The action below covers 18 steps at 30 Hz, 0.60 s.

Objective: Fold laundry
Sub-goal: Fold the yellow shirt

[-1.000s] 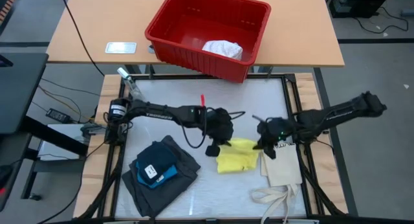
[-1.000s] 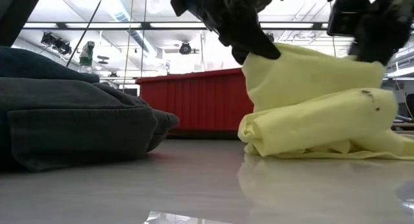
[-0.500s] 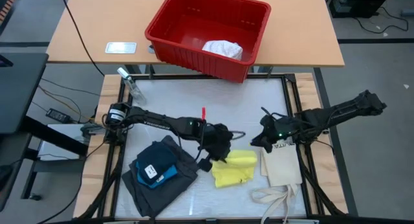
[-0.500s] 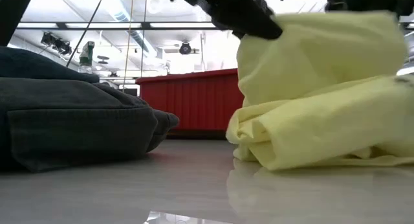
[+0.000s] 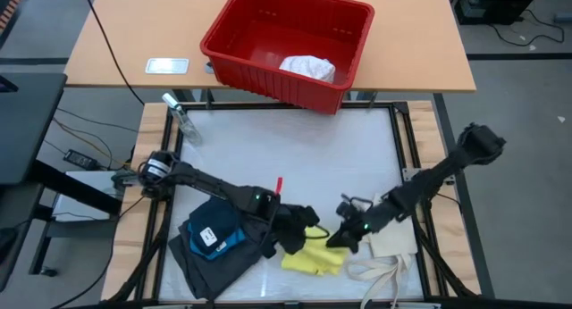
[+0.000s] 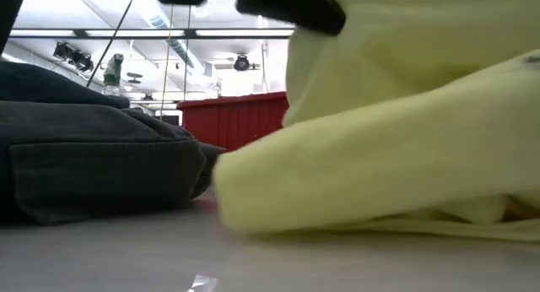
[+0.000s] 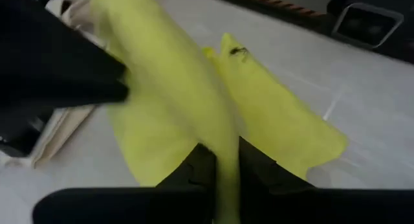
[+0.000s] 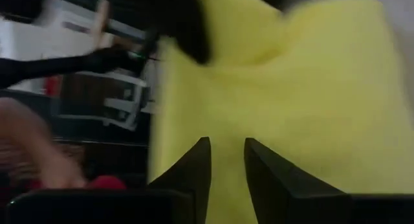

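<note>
Nearest the front edge of the white table [image 5: 295, 157], a yellow cloth [image 5: 311, 258] lies bunched between the two dark arms. The left gripper [image 5: 292, 234] sits at the cloth's left edge, and its wrist view shows its two fingers [image 7: 202, 166] nearly together with a ridge of yellow fabric pinched between them. The right gripper [image 5: 344, 238] is at the cloth's right edge; its wrist view shows its fingers [image 8: 199, 160] slightly apart with yellow fabric filling the gap, but it has not yet closed on the cloth. From table height the yellow cloth fills most of the frame, draped and lifted on one side. The likely risk is that the left hold slips as the cloth is pulled or raised, letting one corner drop and the fold collapse into a wrinkled heap. Just right of the cloth lies a cream tote bag [image 5: 391, 246] with straps trailing toward the front; a gripper moving low could snag a strap and drag the bag along. To the left, dark grey shorts [image 5: 234, 246] carry a folded navy and blue piece [image 5: 214, 237], close enough that the left arm could knock the stack. Farther back, on a wooden table, a red bin [image 5: 362, 43] holds a white cloth [image 5: 308, 68].
</note>
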{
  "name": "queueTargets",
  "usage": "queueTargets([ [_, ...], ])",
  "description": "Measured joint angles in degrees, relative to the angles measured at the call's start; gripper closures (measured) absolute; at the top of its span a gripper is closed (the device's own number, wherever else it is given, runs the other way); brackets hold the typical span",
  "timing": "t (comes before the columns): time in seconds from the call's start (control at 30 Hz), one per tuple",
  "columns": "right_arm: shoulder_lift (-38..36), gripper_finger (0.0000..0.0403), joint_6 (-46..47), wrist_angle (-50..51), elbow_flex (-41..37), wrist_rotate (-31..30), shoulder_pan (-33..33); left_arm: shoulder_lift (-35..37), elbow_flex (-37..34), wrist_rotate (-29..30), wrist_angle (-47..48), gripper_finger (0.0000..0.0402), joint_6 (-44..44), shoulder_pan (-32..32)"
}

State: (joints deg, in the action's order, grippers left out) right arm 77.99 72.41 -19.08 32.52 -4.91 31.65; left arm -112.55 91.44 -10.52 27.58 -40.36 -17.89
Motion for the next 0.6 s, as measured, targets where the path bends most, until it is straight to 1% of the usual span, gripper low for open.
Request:
queueTargets([
  [0.1, 6.7, 0.0309, 2.1, -0.4, 2.2, -1.9, 2.8, -0.7, 0.0, -1.2, -1.0, 0.0347, 0.9, -2.2],
  [0.23, 16.0, 0.0316, 0.3, -1.1, 6.5, -1.1, 4.7, -2.7, 0.0, -1.5, -1.9, 0.0328, 6.7, -5.4],
  [0.3, 20.4, 0.0317, -0.4, -0.6, 8.5, -0.4, 5.0, -3.2, -0.1, -0.6, -1.2, 0.0314, 12.0, -6.7],
  [0.4, 25.2, 0.0321, -0.2, 0.4, 11.6, -0.5, 5.1, -3.0, -0.1, 3.5, -0.6, 0.0288, 20.8, -7.3],
  [0.47, 27.1, 0.0327, -0.3, 4.1, 14.5, -2.3, 5.2, -1.6, 0.0, 6.3, 2.4, 0.0272, 25.7, -7.0],
  [0.6, 28.4, 0.0339, -0.6, 19.9, 21.1, -8.9, 5.4, 2.0, 2.1, 6.9, 5.9, 0.0249, 30.5, -4.8],
])
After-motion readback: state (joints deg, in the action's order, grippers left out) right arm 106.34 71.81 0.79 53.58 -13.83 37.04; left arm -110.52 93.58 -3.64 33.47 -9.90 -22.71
